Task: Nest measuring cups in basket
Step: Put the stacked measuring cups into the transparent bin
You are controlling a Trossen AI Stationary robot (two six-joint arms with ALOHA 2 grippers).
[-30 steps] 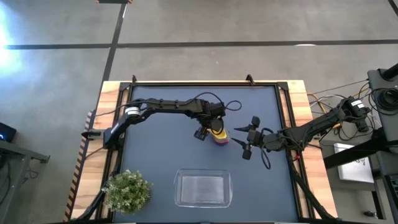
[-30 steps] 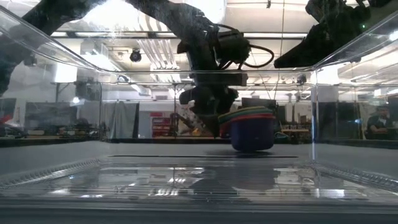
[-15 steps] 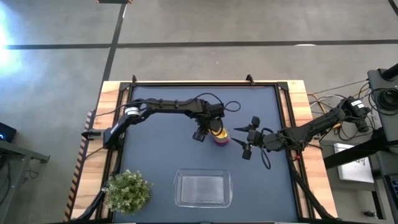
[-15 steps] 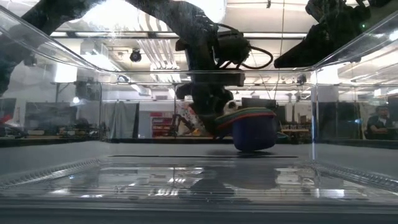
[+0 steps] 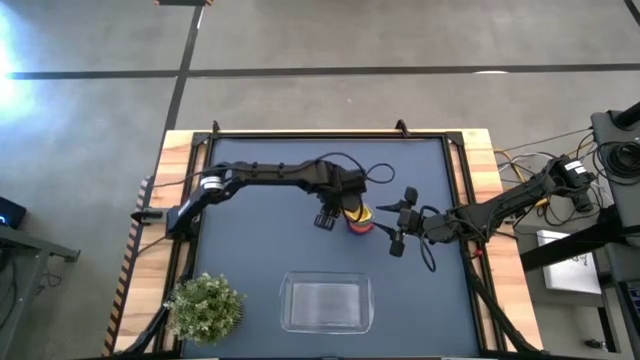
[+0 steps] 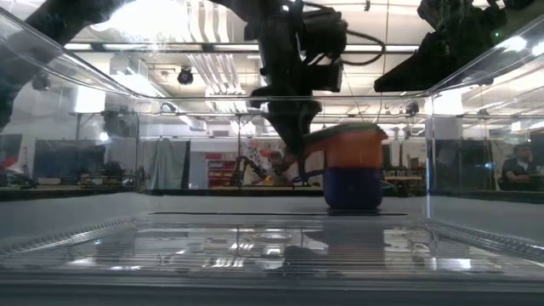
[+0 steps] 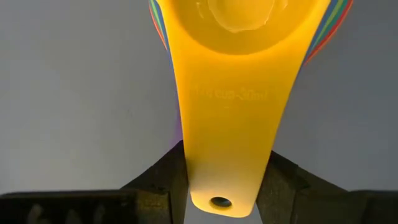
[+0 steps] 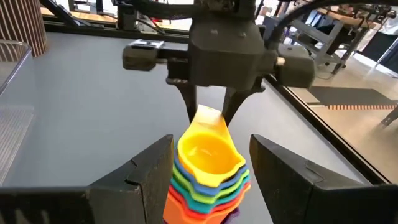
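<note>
The tabletop (image 5: pixel 250 240) carries the clear basket (image 5: pixel 326 303) near its front edge, with nothing in it, and the stack of measuring cups (image 5: pixel 359 217) sits well apart from it, near the middle. The left pincer (image 7: pixel 225 186) is clamped on the yellow handle (image 7: pixel 227 130) of the top cup. The right pincer (image 8: pixel 211 163) waits just beside the stack with its 2 fingers apart, one on each side. The biggest risk is that only some cups lift: in the low view the orange part (image 6: pixel 350 147) looks raised over the blue cup (image 6: pixel 352 188), so the stack could split or tip. A smaller risk is the thin handle slipping out of the pinch.
</note>
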